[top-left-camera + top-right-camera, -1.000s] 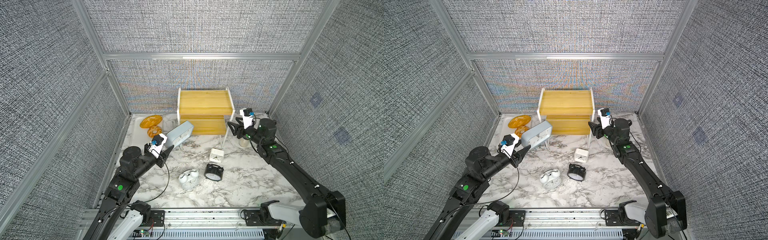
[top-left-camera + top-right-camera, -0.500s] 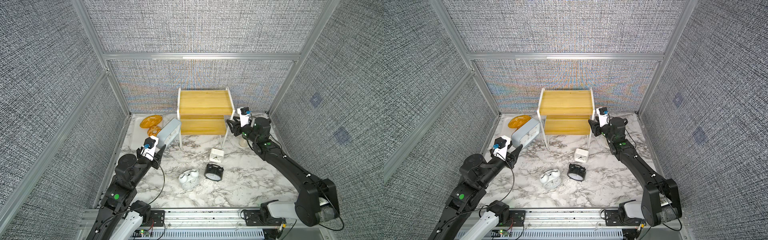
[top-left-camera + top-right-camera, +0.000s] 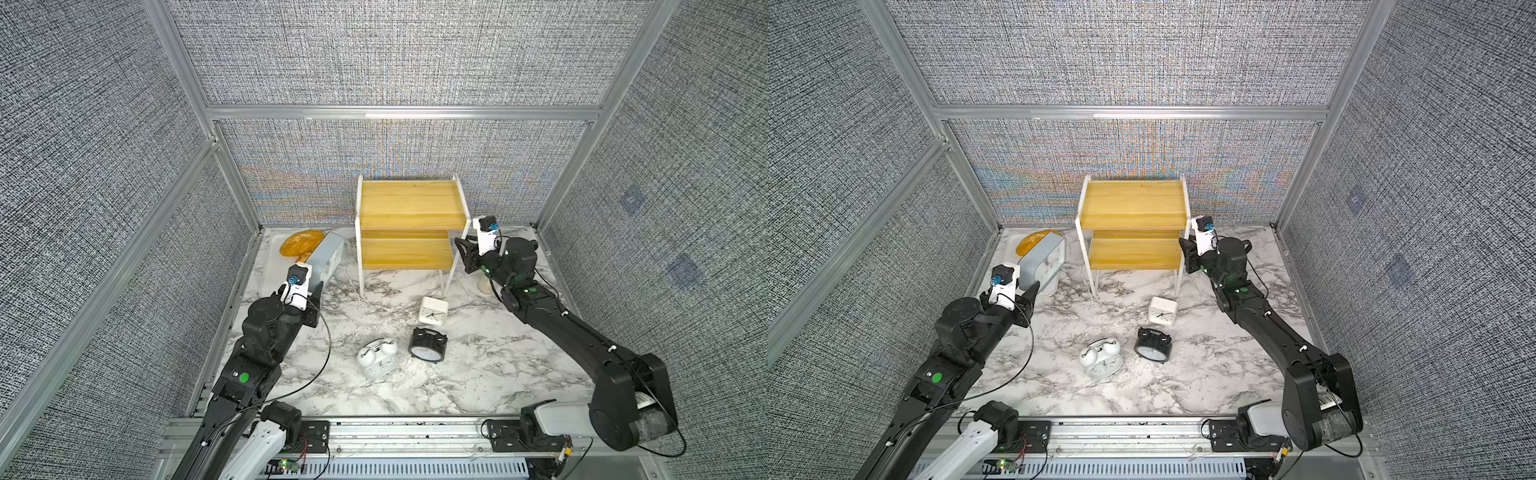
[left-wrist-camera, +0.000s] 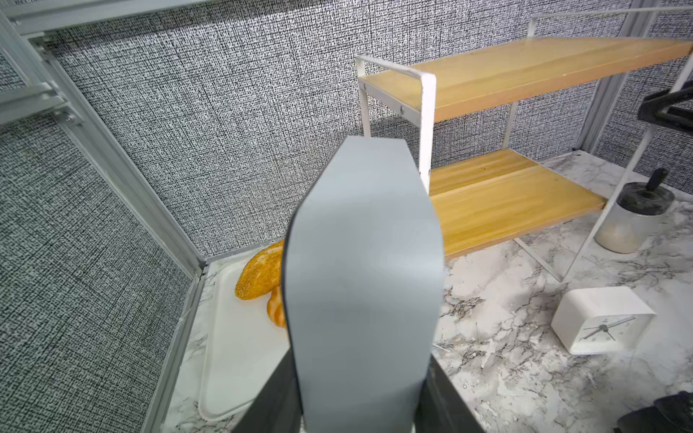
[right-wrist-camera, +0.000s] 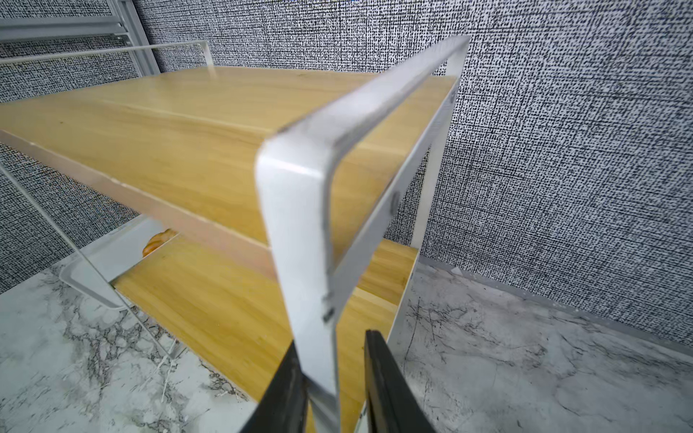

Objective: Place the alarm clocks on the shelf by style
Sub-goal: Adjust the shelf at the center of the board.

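**Now: grey clock in the air, other arm at the shelf**

Now I see the left gripper [image 3: 314, 284] clamped on the narrow end of the grey clock [image 3: 328, 259]. It holds the clock tilted over the white tray [image 3: 272, 266], partly in front of the bread [image 3: 301, 243] and just left of the shelf [image 3: 409, 203]. In the left wrist view the clock's grey back fills the middle and both fingers press on its sides.

The right gripper [image 5: 332, 343] is at the front right post of the shelf, with its jaws apart and the white post between them. One finger seems to touch the post, and beside the other I see a gap, but the view is blurred there.

Three clocks are on the marble table [image 3: 478, 374] in front of the shelf. The small white square clock [image 3: 433, 309] is nearest to it. In front of that one, the black bell clock [image 3: 428, 343] and the white bell clock [image 3: 377, 359] lie side by side. A jar [image 4: 633, 221] stands beside the shelf's right legs.
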Tool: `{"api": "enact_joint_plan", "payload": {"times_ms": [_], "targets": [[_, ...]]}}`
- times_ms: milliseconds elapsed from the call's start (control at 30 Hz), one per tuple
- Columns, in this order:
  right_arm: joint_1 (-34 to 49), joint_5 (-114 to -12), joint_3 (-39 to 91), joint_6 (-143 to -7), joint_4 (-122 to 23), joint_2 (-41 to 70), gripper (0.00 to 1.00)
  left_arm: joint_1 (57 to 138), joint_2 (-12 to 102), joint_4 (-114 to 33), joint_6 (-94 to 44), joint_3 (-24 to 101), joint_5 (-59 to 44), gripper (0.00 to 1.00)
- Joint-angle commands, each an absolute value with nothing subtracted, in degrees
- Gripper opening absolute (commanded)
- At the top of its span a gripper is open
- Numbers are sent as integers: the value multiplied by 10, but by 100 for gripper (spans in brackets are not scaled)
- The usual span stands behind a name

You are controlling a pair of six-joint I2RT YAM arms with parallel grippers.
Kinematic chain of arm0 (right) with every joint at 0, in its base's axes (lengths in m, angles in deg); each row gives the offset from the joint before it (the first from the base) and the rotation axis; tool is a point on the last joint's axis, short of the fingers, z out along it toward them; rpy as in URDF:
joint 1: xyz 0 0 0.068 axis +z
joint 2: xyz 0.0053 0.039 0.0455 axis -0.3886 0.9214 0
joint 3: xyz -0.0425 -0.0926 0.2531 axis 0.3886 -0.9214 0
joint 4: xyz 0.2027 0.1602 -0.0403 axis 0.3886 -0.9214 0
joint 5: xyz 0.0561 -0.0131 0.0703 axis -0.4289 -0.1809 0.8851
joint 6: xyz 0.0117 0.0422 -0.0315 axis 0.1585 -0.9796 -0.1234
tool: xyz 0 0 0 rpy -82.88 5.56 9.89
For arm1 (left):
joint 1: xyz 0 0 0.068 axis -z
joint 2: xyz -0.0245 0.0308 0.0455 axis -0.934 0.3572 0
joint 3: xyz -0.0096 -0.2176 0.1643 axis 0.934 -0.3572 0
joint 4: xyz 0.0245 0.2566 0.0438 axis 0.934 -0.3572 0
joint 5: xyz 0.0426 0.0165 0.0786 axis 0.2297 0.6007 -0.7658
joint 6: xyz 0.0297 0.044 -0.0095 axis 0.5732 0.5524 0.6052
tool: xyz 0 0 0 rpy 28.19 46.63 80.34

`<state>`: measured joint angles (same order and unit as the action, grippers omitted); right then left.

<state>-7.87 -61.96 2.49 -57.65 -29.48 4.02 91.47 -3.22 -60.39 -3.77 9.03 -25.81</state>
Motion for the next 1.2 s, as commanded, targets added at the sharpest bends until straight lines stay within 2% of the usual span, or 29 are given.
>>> {"api": "enact_joint_plan", "payload": {"times_ms": [0,233,433,700,967,1167], "targets": [[-80,-658,17,-566,-284,27,27,901,-23,-537,-52,94,-247,14],[-81,-662,16,-545,-306,15,25,849,12,-508,-61,95,-189,14],[-83,-664,16,-531,-321,10,19,770,73,-460,-83,98,-67,13],[-88,-662,19,-524,-334,8,18,690,159,-353,-106,100,54,12],[-88,-658,33,-523,-342,15,18,684,258,-317,-35,137,179,11],[-88,-655,37,-526,-342,17,18,684,308,-309,5,155,199,11]]}}
